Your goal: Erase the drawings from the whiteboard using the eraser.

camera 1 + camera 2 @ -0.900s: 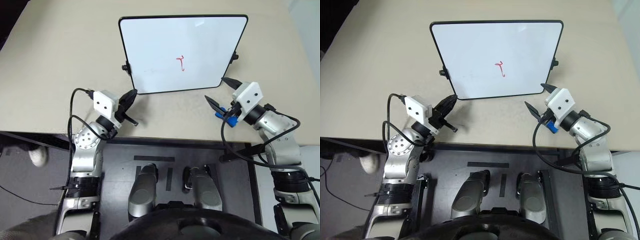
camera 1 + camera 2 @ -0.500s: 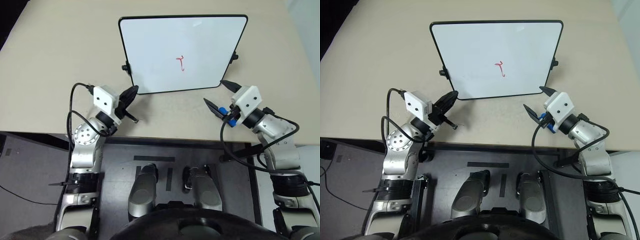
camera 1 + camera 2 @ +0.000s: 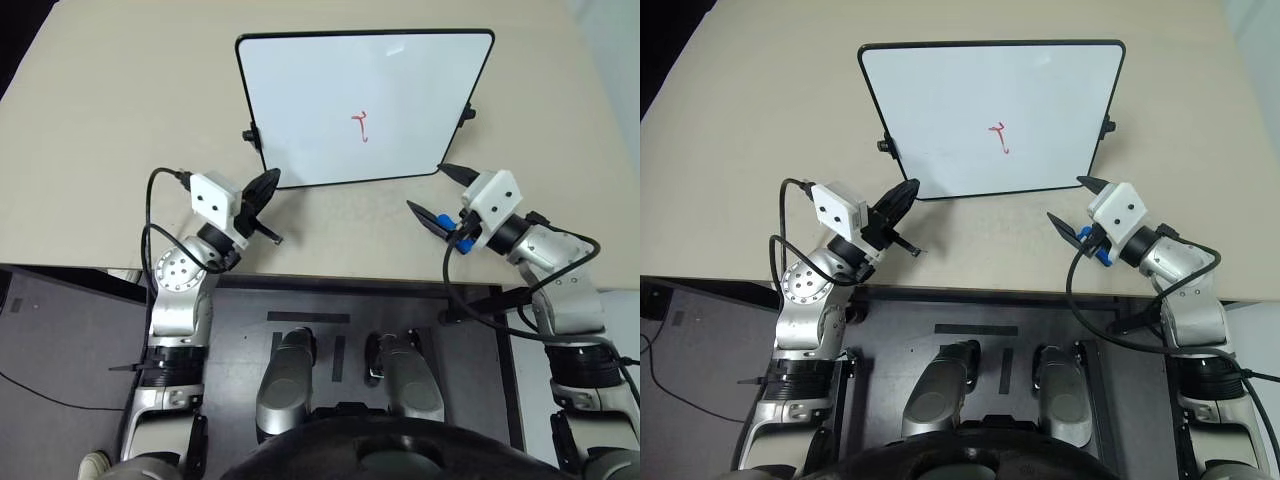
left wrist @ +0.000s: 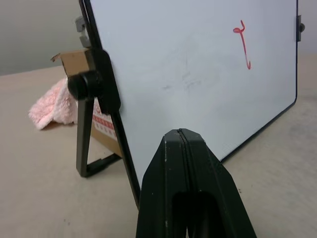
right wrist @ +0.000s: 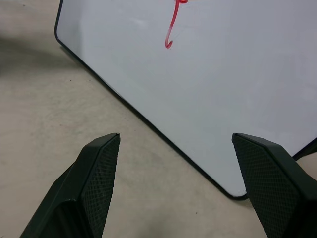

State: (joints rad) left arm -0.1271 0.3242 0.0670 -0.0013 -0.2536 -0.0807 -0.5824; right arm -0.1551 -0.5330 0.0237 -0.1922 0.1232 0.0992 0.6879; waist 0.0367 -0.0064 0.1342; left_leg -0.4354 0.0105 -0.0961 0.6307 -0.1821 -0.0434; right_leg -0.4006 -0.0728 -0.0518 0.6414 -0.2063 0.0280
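One red squiggle, the drawings (image 3: 361, 127), sits a bit right of centre on the whiteboard (image 3: 300, 90), thin marker lines, tiny against the white face. I see the whiteboard propped up on the beige table (image 3: 110, 130), leaning back on a black stand, black frame, small black knobs on both side edges. In the left wrist view a brown cardboard box (image 4: 74, 64) and a pink cloth (image 4: 49, 106) lie behind the board's left edge. The eraser (image 3: 464, 240), bright blue, shows tucked under my right wrist behind the fingers, not between the jaws, and well apart from the red mark; can't tell if it's attached. My right gripper (image 3: 441, 192) hangs just off the board's lower right corner, jaws spread wide with nothing between them; the right wrist view shows both fingertips (image 5: 101, 166) apart with the board's bottom edge and corner ahead and bare table below. My left gripper (image 3: 263, 189) sits at the board's lower left corner, fingers pressed together, nothing held; the left wrist view has the closed tips just in front of the board's bottom edge near the left knob. Can't tell if the tips touch the frame. Both arms are low over the table's near edge, cables looping off each wrist.
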